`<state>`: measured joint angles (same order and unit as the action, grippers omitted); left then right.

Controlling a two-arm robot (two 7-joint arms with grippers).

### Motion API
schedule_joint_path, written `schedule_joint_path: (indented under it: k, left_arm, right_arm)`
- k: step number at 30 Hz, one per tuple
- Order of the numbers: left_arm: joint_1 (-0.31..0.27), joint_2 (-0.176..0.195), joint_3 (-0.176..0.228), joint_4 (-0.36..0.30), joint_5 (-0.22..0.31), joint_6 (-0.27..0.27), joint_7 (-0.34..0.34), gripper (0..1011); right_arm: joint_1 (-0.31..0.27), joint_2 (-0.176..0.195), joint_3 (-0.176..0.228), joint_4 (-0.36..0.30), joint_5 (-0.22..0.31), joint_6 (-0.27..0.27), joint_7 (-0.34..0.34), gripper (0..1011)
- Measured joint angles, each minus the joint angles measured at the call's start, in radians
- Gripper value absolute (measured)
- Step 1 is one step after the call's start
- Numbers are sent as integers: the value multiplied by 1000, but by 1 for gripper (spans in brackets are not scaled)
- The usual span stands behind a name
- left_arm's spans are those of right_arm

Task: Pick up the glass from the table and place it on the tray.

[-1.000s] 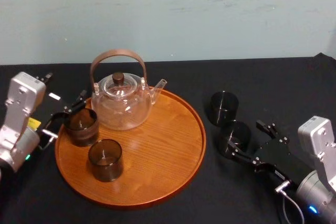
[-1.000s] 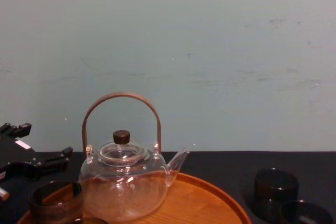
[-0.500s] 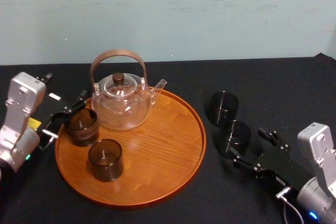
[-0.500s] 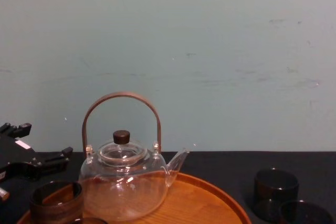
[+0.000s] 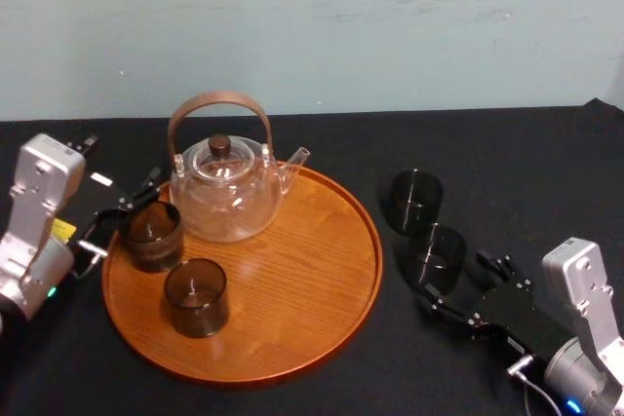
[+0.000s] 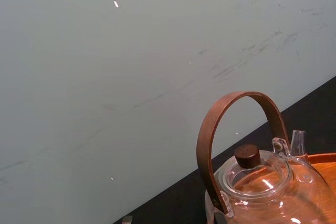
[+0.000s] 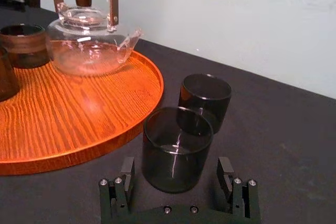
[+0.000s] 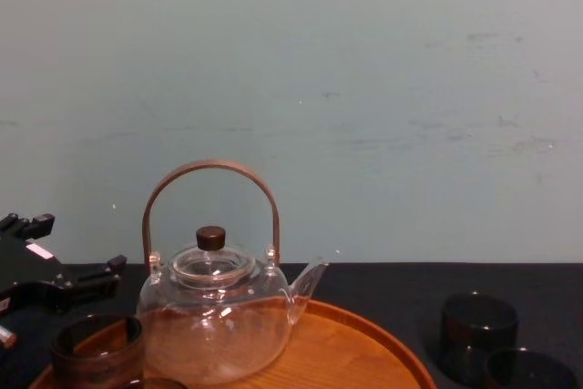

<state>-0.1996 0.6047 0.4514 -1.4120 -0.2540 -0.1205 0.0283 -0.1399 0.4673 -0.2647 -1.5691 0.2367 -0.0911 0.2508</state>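
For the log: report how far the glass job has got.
Done: rear glass and front glass sit on the tray, the left gripper by the rear one. In hand: the open right gripper straddles the near table glass, ungripped. Left: grip, lift, place it; likely the far glass too.

We see a flat table [image 5: 507, 153] under plain black cloth. The big round wooden tray [image 5: 312, 270] is orange-brown, with thin darker wavy lines running across it. The see-through glass teapot [image 5: 226, 197] has a brown bent handle and a dark brown knob. The short glass beside the teapot [image 5: 152, 235] and the short glass at the tray's front [image 5: 196, 296] are smoky brown. The far glass on the cloth [image 5: 416, 200] and the near glass on the cloth [image 5: 436, 256] are dark grey. The wall [image 5: 390, 26] is pale blue-green with faint scuffs. The right gripper [image 7: 176, 166] is black.
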Motion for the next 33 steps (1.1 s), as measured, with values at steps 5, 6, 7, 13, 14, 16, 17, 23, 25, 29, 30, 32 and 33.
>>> schedule_joint_path:
  k: [5,6,7,13,14,16,17,23,25,29,30,32,33]
  left_arm:
    - [0,0,0,0,0,0,0,1001]
    - [0,0,0,0,0,0,0,1001]
    - [0,0,0,0,0,0,0,1001]
    - [0,0,0,0,0,0,0,1001]
    - [0,0,0,0,0,0,0,1001]
    - [0,0,0,0,0,0,0,1001]
    - [0,0,0,0,0,0,0,1002]
    - [0,0,0,0,0,0,0,1002]
    - [0,0,0,0,0,0,0,1001]
    - [0,0,0,0,0,0,0,1002]
    - [0,0,0,0,0,0,0,1001]
    - [0,0,0,0,0,0,0,1001]
    - [0,0,0,0,0,0,0,1001]
  right_arm:
    - [12,-15,3,27,-9,-1,11,1002]
    - [19,-20,4,36,-11,-2,16,1002]
    - [23,-23,5,41,-12,-3,18,1002]
    - [55,-45,9,81,-27,-17,36,1002]
    - [59,-48,9,87,-28,-19,39,1002]
    - [71,-57,10,104,-30,-24,46,1002]
    - [76,-60,11,110,-31,-26,49,1002]
    - [113,-84,13,163,-36,-36,75,1002]
    - [127,-92,14,181,-37,-40,86,1002]
    - [148,-104,13,212,-36,-46,106,1002]
    - [153,-107,13,218,-34,-47,110,1002]
    - [167,-114,11,237,-26,-50,123,1002]
    - [170,-116,11,242,-24,-52,127,1002]
